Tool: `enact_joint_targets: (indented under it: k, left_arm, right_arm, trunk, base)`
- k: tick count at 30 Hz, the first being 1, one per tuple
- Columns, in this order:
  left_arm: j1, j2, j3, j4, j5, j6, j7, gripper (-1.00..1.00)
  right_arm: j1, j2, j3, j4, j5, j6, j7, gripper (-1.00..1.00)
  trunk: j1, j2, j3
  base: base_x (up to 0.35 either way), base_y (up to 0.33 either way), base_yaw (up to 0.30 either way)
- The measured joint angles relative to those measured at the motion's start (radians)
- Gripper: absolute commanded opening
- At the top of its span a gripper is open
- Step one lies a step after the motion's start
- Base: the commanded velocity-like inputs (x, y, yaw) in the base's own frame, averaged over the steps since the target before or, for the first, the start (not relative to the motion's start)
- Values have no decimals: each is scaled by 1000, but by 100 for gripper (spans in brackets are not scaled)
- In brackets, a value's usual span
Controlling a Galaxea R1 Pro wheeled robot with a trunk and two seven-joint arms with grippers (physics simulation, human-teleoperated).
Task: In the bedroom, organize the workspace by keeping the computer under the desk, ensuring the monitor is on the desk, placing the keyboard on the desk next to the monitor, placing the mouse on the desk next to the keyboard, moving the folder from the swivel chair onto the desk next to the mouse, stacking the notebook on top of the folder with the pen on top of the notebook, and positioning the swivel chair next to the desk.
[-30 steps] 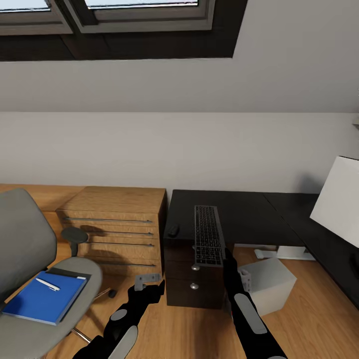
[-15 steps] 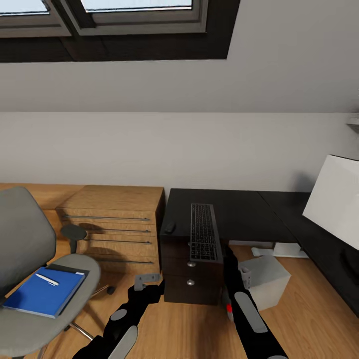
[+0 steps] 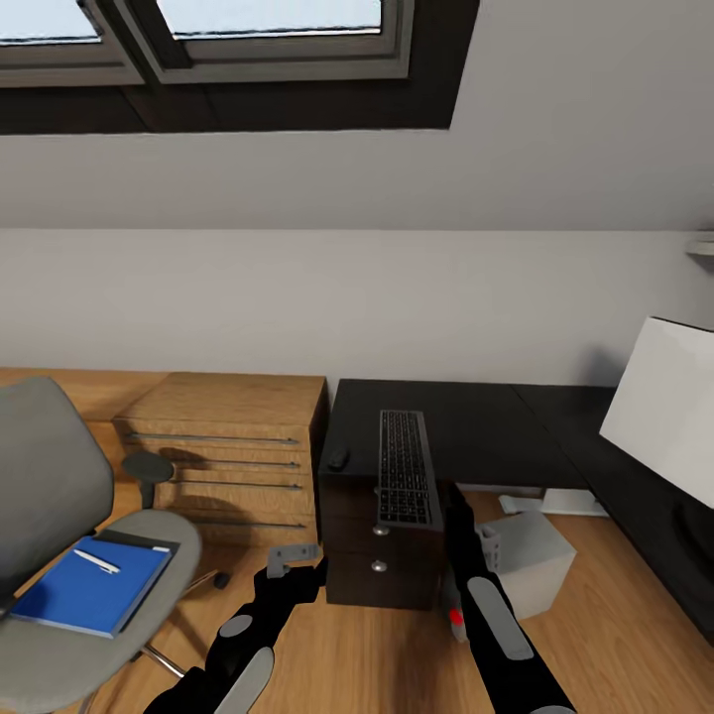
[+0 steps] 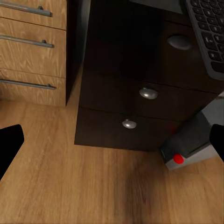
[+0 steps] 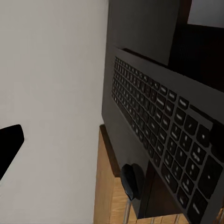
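The silver-grey keyboard [image 3: 405,480] lies lengthwise on the black desk [image 3: 476,426], its near end overhanging the drawer unit. My right gripper [image 3: 453,506] is at that end's right side, open. One fingertip [image 5: 9,144] stands clear of the keyboard [image 5: 158,121]. The black mouse [image 3: 339,458] rests at the desk's left edge. My left gripper [image 3: 309,570] hangs open over the floor before the drawers [image 4: 135,98]. The blue folder [image 3: 89,585] with the pen [image 3: 96,561] on it lies on the swivel chair [image 3: 50,476]. The monitor [image 3: 662,416] shows its white back at right. The computer [image 3: 531,560] sits beside the drawers.
A light wooden dresser [image 3: 228,446] with bar handles stands between the chair and the desk. A dark-grey flat corner [image 3: 144,542] pokes out from under the folder's far edge. The computer's red button [image 4: 178,158] is near the drawer unit's foot. Wooden floor [image 4: 70,186] lies below my left gripper.
The whole view has shifted a little as the camera moved. The keyboard keeps its place on the desk, and both arms hold their pose.
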Motion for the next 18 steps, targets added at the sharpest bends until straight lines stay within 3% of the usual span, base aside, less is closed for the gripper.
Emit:
enact_joint_targets:
  k: [12, 18]
  left_arm:
    - [0, -1, 0, 0, 0, 2, 0, 100]
    - [0, -2, 0, 1, 0, 4, 1, 100]
  right_arm:
    - [0, 0, -1, -10, 0, -2, 20, 100]
    - [0, 0, -3, -9, -5, 3, 24, 100]
  trunk:
    - [-46, 84, 38]
    - [-68, 126, 56]
  base:
    - [-10, -2, 0]
    - [-263, -187, 0]
